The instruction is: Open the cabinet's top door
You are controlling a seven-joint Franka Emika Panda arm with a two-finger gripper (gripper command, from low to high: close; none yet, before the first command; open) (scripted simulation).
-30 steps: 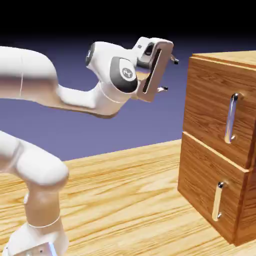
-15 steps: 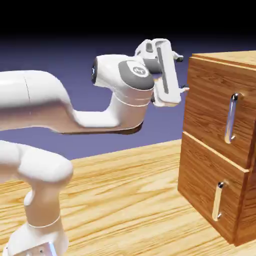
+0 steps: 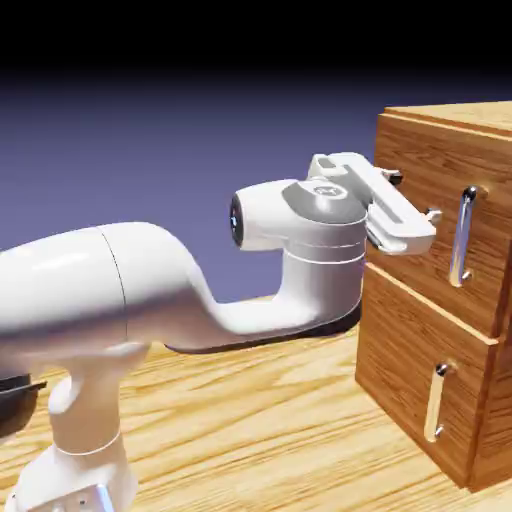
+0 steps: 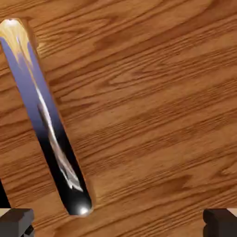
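Exterior view shows the arm (image 3: 150, 285) coming from the left edge, with its thick white part at the left middle. From there it goes down a little, then bends up at the wrist (image 3: 325, 255), right of the centre. The hand is tilted, its long body slanting from upper left to lower right, and the tool (image 3: 415, 196) points toward the cabinet (image 3: 465, 114) at the right side of the frame. The tool is wide open and holds nothing.

The top door (image 3: 430, 150) is closed, in the upper right of the frame, above the lower panel (image 3: 410, 325). Its silver handle (image 3: 462, 238) is near the tool, on the exterior view's right of it. The bench (image 3: 270, 400) fills the lower part.

In the hand view, this handle slants from the upper left corner down to the lower left, over the wood. Its lower end is above the finger tips (image 4: 18, 222), closer to the left one in the picture.
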